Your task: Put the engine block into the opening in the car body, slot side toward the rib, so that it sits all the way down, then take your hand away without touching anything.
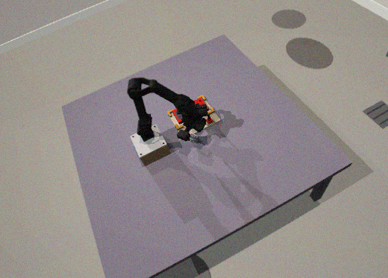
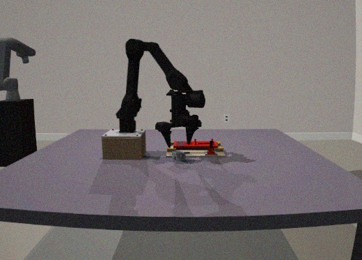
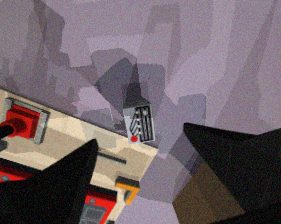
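The engine block [image 3: 140, 123] [image 2: 178, 155] [image 1: 195, 138], a small grey block with dark stripes and a red dot, lies on the purple table, touching the near edge of the tan baseplate [image 3: 66, 135] [image 2: 195, 153] [image 1: 216, 118]. The red car body [image 2: 196, 144] [image 1: 177, 117] [image 3: 1, 172] sits on that baseplate, partly hidden by the arm. My gripper [image 2: 178, 143] [image 3: 141, 134] [image 1: 190, 133] is open wide and empty. It hangs just above the block, with one finger on each side and neither touching it.
The arm's brown base box [image 1: 149, 149] [image 2: 123, 148] stands left of the baseplate. Orange corner brackets [image 1: 201, 98] [image 3: 127, 188] and a red post [image 3: 21, 122] sit on the baseplate. A black cabinet [image 2: 17, 127] with a grey arm stands off the table at the far left.
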You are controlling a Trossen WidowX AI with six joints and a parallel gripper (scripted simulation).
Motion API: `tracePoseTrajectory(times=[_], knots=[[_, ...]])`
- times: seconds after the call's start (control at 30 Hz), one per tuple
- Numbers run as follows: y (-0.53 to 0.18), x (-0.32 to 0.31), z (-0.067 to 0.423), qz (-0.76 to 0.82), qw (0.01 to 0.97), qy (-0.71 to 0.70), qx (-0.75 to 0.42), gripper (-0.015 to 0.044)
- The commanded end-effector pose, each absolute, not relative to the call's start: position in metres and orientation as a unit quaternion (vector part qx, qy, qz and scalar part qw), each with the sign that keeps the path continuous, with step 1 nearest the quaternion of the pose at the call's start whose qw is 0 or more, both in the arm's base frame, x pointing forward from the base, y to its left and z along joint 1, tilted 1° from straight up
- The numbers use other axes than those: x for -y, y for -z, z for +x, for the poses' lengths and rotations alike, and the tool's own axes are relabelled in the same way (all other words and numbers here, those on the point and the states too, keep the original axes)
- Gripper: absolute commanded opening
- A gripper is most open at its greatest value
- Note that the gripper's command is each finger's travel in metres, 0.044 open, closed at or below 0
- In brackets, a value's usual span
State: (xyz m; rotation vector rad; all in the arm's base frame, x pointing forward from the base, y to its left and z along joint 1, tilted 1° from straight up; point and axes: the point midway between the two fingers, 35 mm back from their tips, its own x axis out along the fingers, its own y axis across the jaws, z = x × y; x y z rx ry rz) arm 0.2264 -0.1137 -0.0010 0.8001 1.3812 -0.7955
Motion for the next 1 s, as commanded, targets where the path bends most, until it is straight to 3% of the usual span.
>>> tracePoseTrajectory(times=[0.0,0.43,0.97], knots=[[0.0018,0.1136,0.2263,0.349,0.628,0.347,-0.603,0.044],[0.0017,0.1136,0.2263,0.342,0.632,0.34,-0.607,0.044],[0.0006,0.1136,0.2263,0.159,0.7,0.164,-0.676,0.044]])
